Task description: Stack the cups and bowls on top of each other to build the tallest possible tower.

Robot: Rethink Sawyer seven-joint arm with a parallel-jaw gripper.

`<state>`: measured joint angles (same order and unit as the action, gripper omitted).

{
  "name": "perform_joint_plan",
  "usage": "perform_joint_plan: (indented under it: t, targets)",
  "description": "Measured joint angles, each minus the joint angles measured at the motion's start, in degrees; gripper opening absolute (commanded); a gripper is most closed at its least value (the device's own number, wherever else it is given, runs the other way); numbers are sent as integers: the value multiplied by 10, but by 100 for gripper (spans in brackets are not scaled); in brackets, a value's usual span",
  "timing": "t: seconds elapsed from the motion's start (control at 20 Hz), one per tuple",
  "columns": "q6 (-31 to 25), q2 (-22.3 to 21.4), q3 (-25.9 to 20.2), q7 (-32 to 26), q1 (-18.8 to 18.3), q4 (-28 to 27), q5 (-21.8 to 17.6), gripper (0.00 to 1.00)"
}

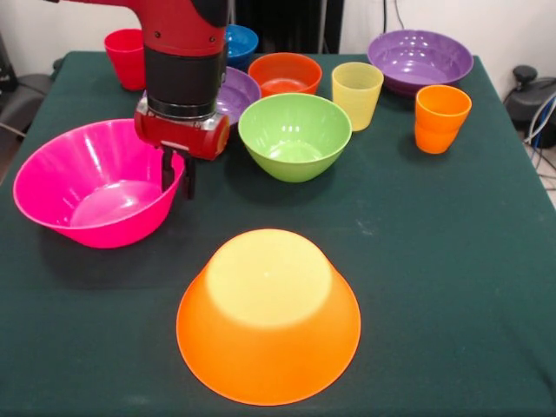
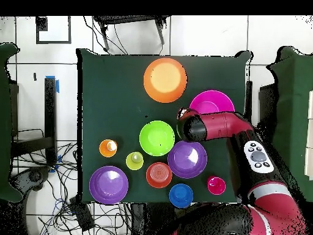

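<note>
Arm (image 1: pixel 184 43): red and black, comes down from the top edge, wrist pointing straight down. Gripper (image 1: pixel 177 174): hangs over the right rim of the pink bowl (image 1: pixel 95 187); its dark fingers straddle that rim, one inside and one outside, not yet closed on the rim.

Pink bowl: upright, mouth up, on the green table (image 1: pixel 434 261).

Orange bowl (image 1: pixel 268 317): large, upside down, flat base up, alone near the front edge; nothing on it.

Green bowl (image 1: pixel 295 135): upright, mid-table, just beside the gripper housing.

Purple bowl (image 1: pixel 420 59): upright, far corner. Second purple bowl (image 1: pixel 239 91): upright, partly hidden behind the arm.

Red-orange bowl (image 1: pixel 285 73) and blue bowl (image 1: pixel 241 43): small, upright, back row.

Cups, all upright, mouths up: yellow cup (image 1: pixel 357 94), orange cup (image 1: pixel 441 118), red cup (image 1: pixel 127 57). All stand apart.
</note>
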<state>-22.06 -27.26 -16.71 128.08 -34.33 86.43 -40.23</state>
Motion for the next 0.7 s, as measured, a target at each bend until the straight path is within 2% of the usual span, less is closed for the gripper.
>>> perform_joint_plan:
  t: [0.4, 0.7]
  targets:
    - [0, -15, 1, 0, -2, 2, 0, 0]
    - [-15, -52, 10, 0, 10, 7, 12, 0]
